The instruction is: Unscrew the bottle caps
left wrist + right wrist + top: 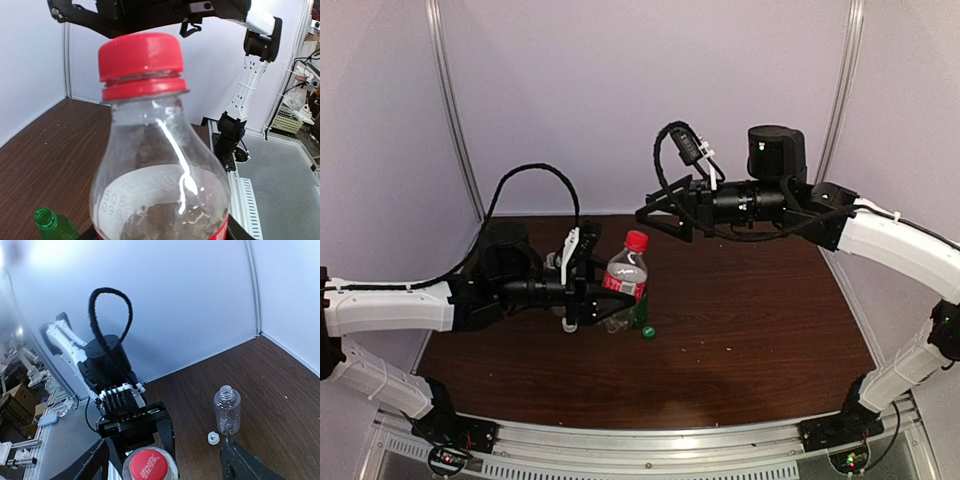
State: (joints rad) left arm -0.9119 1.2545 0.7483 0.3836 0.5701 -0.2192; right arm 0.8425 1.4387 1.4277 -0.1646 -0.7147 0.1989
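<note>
One cap left to unscrew, by my reading: red cap on upright red-label bottle, body gripped by left claw. Right claw just above it, jaws wide, not yet around cap. Bottle axis vertical, so right arm nearer.

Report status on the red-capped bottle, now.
Left tool clamped on red-label bottle, upright. Right tool open over red cap, cap on. Green cap loose on table beside bottle. Nothing between tool and cap.
</note>
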